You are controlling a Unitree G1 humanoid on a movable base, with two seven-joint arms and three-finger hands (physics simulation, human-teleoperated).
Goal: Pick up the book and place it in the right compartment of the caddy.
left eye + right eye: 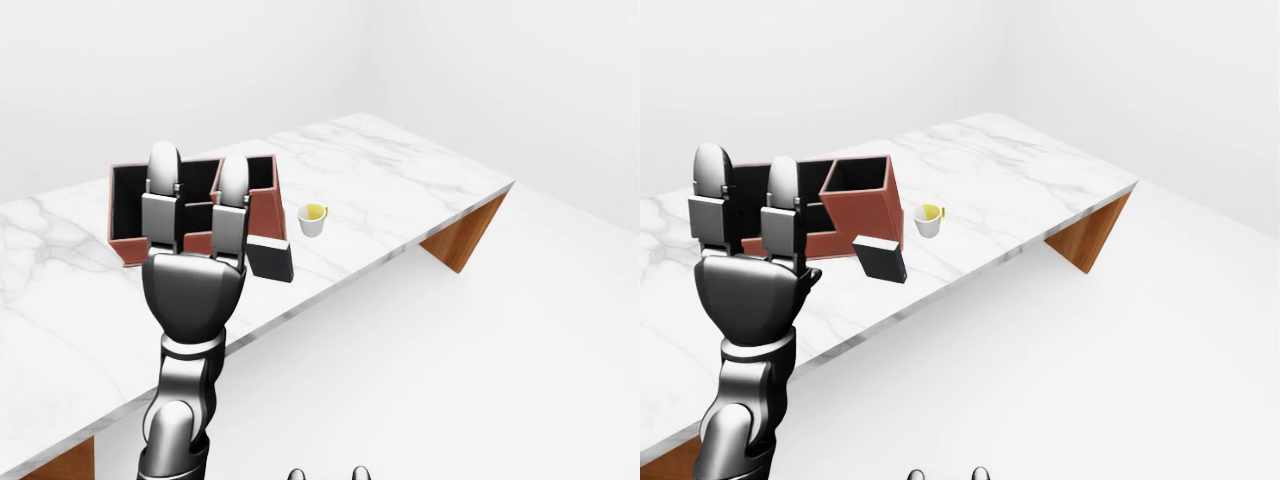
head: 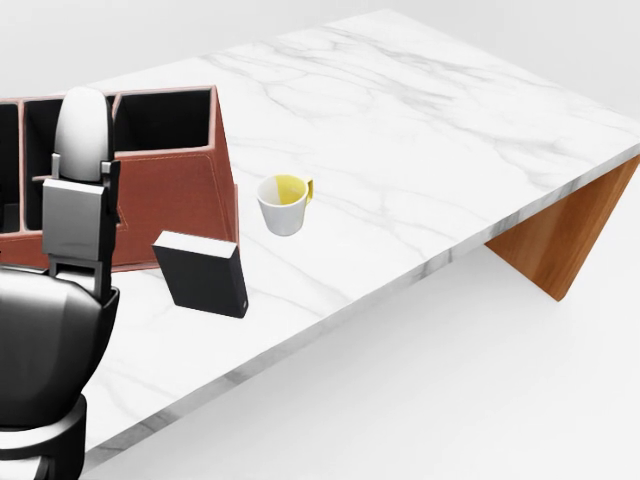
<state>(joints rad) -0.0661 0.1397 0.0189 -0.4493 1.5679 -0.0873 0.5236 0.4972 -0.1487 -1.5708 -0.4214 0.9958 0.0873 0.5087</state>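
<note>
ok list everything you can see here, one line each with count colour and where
book: 1, dark grey, on the table just below the caddy's right end in the head view
caddy: 1, red-brown with black inside, table's left part
mug: 1, white with yellow inside, right of the caddy
table: 1, white marble top, brown wooden leg at right
left hand: 1, black and silver, raised with fingers straight, holding nothing
right hand: only fingertips at the bottom edge, state unclear

Books: one, dark [image 2: 203, 272]
Caddies: one, reddish-brown [image 2: 175, 190]
Cups: one, white with yellow inside [image 2: 284, 205]
Tables: one, marble-topped [image 2: 420, 130]
Robot hands in view: two, the left hand [image 1: 195, 260] and the right hand's fingertips
</note>
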